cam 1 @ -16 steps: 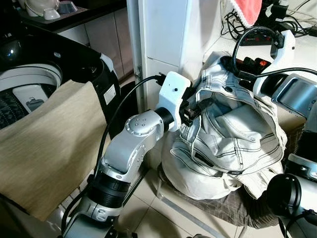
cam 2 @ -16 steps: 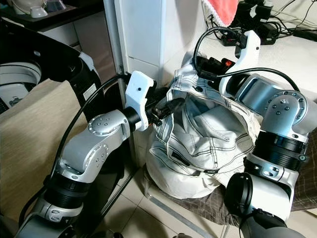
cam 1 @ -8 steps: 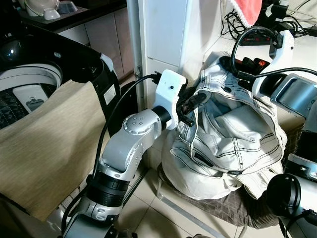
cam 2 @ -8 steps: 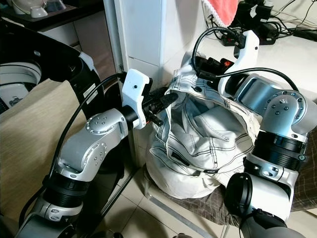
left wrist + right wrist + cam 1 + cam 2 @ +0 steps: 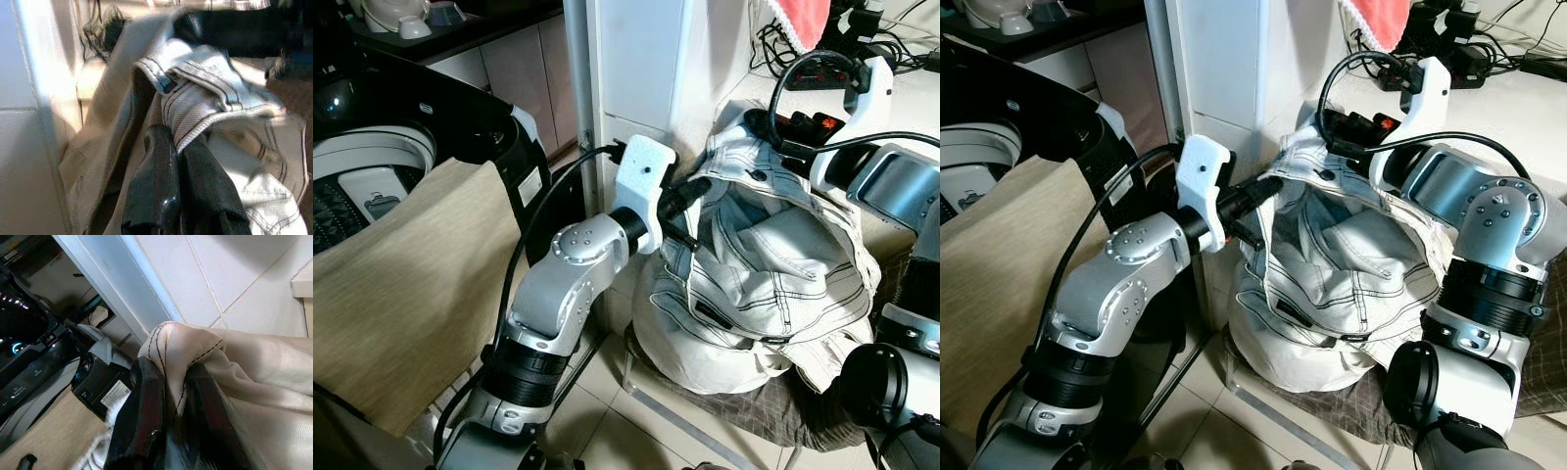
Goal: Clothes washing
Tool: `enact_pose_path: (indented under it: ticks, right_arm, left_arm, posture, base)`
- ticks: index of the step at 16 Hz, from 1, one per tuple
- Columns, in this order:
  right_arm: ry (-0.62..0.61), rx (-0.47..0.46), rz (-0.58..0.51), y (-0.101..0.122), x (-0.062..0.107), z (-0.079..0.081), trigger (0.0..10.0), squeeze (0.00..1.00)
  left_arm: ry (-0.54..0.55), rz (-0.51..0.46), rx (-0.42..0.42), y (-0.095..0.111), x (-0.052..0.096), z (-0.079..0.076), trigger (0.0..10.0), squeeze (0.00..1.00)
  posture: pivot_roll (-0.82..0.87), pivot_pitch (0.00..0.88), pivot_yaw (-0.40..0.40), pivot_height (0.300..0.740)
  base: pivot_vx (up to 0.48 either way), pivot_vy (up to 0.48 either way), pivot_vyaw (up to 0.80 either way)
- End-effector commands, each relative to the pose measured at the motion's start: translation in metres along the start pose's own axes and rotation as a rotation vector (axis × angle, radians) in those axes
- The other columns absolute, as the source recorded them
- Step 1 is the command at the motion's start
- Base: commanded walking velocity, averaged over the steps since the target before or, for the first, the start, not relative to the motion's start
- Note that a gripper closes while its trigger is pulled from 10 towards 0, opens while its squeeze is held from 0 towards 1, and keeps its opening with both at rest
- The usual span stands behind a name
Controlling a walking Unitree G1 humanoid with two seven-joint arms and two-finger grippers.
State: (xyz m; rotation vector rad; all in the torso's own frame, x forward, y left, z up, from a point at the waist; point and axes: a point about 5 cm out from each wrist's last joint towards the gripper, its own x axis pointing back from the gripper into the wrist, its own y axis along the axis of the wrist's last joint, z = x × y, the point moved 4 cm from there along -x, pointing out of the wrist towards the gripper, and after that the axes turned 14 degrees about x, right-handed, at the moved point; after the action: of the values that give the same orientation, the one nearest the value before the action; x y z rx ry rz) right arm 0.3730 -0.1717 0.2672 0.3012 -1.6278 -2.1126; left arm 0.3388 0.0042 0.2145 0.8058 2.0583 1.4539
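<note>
Tiled laundry corner, with a white pillar (image 5: pixel 636 69) rising at its middle and serving as the landmark. Just right of the pillar's base, a bulky pale jacket with dark stitching (image 5: pixel 773 284), heaped on a brown checked cloth (image 5: pixel 744 406) over a low metal-framed stand. Left of the pillar, a black washing machine (image 5: pixel 421 147) with its lid up, and a beige cloth (image 5: pixel 401 294) draped in front of it. Behind and right of the pillar, a counter strewn with cables (image 5: pixel 1489 54) and a red-pink towel (image 5: pixel 1381 20) hanging over its edge.

Left gripper (image 5: pixel 178 147) reaching across in front of the pillar, clenched on a stitched hem of the jacket, fabric pinched between the two black fingers (image 5: pixel 156 186). Right gripper (image 5: pixel 171 382) at the jacket's upper edge, just right of the pillar, likewise clamped on a fold of the pale cloth, seam bunched between its fingers (image 5: pixel 144 406). Jacket stretched open between the two holds, lining exposed, lower bulk resting on the checked cloth.
</note>
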Motion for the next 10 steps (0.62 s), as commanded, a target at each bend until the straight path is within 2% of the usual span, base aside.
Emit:
enact_pose_path:
  ticks: [1, 2, 3, 4, 5, 7, 8, 9, 10]
  right_arm:
    - [0.04, 0.053, -0.06, 0.013, 0.008, 0.009, 10.0, 1.0]
    - [0.046, 0.056, -0.058, 0.012, 0.01, 0.009, 10.0, 1.0]
    - [0.032, 0.096, -0.039, 0.008, 0.017, 0.005, 10.0, 1.0]
    - [0.025, 0.114, -0.035, 0.006, 0.021, 0.003, 10.0, 1.0]
    - [0.034, 0.145, -0.039, 0.007, 0.03, 0.003, 10.0, 0.0]
    - [0.054, 0.204, -0.05, 0.008, 0.043, 0.005, 10.0, 0.0]
    - [0.058, 0.216, -0.05, 0.008, 0.044, 0.006, 10.0, 0.0]
    - [0.066, 0.234, -0.044, 0.005, 0.046, 0.007, 10.0, 0.0]
    - [0.068, 0.24, -0.042, 0.004, 0.045, 0.007, 10.0, 0.0]
  left_arm:
    - [0.038, -0.166, -0.001, 0.035, 0.009, 0.018, 0.0, 0.0]
    - [0.05, -0.209, -0.007, 0.045, 0.013, 0.023, 0.0, 0.0]
    - [0.119, -0.322, -0.064, 0.074, 0.029, 0.045, 0.0, 0.0]
    - [0.146, -0.373, -0.089, 0.088, 0.038, 0.053, 0.0, 0.0]
    - [0.169, -0.439, -0.156, 0.113, 0.054, 0.063, 0.0, 0.0]
    - [0.171, -0.457, -0.25, 0.156, 0.079, 0.078, 0.0, 0.0]
    - [0.171, -0.411, -0.283, 0.165, 0.082, 0.083, 0.0, 0.0]
    - [0.222, -0.347, -0.411, 0.19, 0.089, 0.095, 0.0, 0.0]
    - [0.339, -0.402, -0.521, 0.222, 0.098, 0.106, 0.0, 0.0]
  posture:
    - [-0.12, 0.0, 0.021, 0.74]
    - [-0.12, 0.0, 0.021, 0.74]
    - [-0.12, 0.0, 0.021, 0.74]
    - [-0.12, 0.0, 0.022, 0.74]
    - [-0.12, 0.0, 0.025, 0.74]
    - [-0.12, 0.0, 0.026, 0.74]
    - [-0.11, 0.0, 0.02, 0.74]
    - [-0.1, 0.0, 0.019, 0.74]
    - [-0.1, 0.0, 0.022, 0.74]
  base:
    - [0.0, 0.0, 0.0]
    - [0.0, 0.0, 0.0]
    - [0.0, 0.0, 0.0]
    - [0.0, 0.0, 0.0]
    - [0.0, 0.0, 0.0]
    - [0.0, 0.0, 0.0]
    - [0.0, 0.0, 0.0]
    - [0.0, 0.0, 0.0]
    - [0.0, 0.0, 0.0]
